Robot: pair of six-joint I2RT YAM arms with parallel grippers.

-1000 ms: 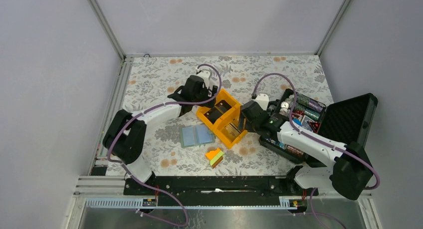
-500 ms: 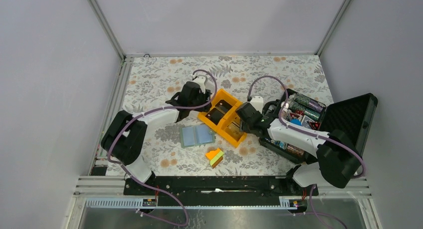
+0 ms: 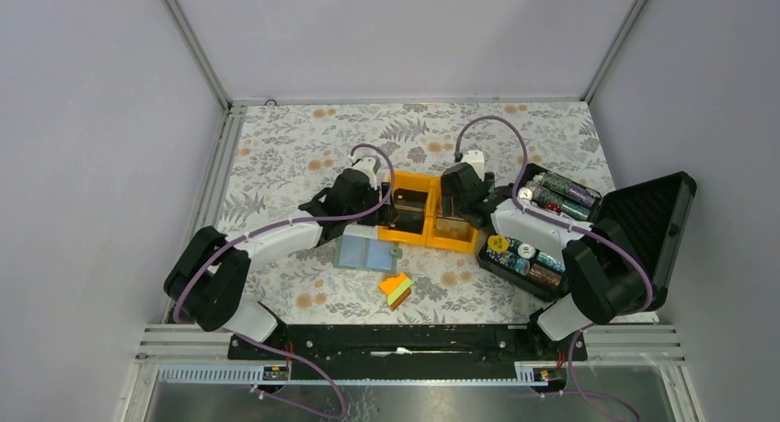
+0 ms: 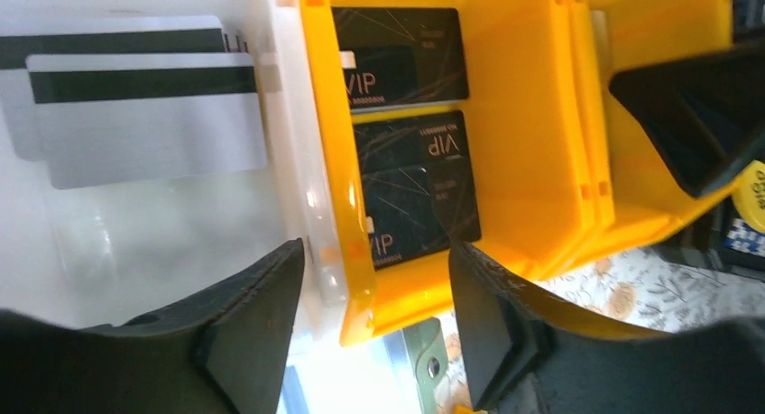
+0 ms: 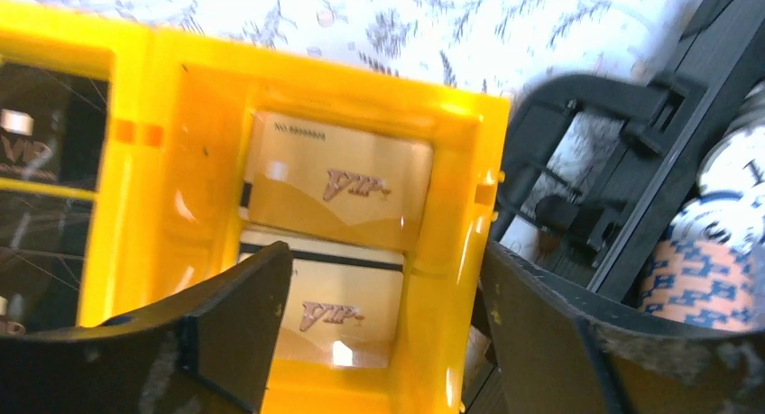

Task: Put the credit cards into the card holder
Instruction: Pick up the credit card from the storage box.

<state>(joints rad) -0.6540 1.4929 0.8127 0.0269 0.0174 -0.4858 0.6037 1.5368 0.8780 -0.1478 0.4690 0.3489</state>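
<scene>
Swung from a diagonal to lie square with the near edge of the desk [image 3: 294, 146], the yellow tray [image 3: 429, 231] is now flanked by both arms, which have been drawn in over it. The left end effector [image 4: 374, 252] is seen with jaws apart, astride one outer wall of the tray and clamped on nothing. The right end effector [image 5: 388, 252] is likewise held wide open and empty above the neighbouring compartment. Three black credit cards [image 4: 410, 193] are shown flat on the floor of one compartment, two tan credit cards [image 5: 338, 193] in the next, and white striped credit cards [image 4: 149, 116] in a pale bin alongside. The card holder [image 3: 365, 253] is laid open on the desk, just in front of the tray. The cards are judged light, stiff and slick. Lying flush, they offer little to a pinch, so a short edge is probably best tipped up against a wall and taken there. Poker chips [image 3: 524, 256] are seen in the black case [image 3: 644, 220] at right.
</scene>
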